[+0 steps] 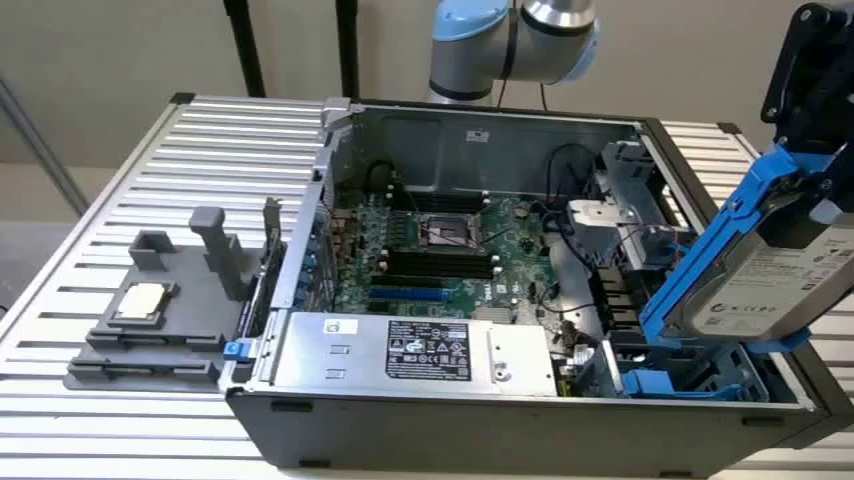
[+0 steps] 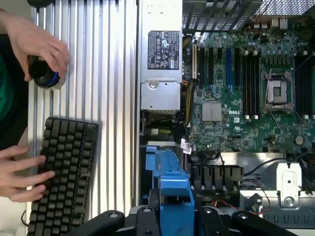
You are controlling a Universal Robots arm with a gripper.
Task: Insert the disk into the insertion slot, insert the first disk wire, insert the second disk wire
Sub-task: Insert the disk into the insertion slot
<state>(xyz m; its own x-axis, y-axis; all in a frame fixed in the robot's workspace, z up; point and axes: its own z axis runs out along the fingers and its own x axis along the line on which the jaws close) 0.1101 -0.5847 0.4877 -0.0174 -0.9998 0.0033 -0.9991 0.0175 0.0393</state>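
Note:
My gripper (image 1: pixel 811 200) is shut on the disk (image 1: pixel 771 285), a silver-grey drive with a white label clipped in a bright blue carrier (image 1: pixel 714 250). I hold it tilted on edge above the open computer case's side at the exterior view's right. Just below it lies the insertion slot (image 1: pixel 687 380), a grey metal bay with blue fittings. In the wrist view the blue carrier (image 2: pixel 172 191) sits between my black fingers (image 2: pixel 147 219), with the gripper (image 2: pixel 174 219) over the bay. Thin red and black cables (image 1: pixel 650 240) run beside the bay; I cannot tell which are the disk wires.
A silver power supply with a black label (image 1: pixel 414 350) fills the case's front. The green motherboard (image 1: pixel 441 250) lies behind it. A grey fixture holding a chip (image 1: pixel 147 310) stands on the ribbed table. A person's hands (image 2: pixel 39 44) rest on a knob and a black keyboard (image 2: pixel 61 172).

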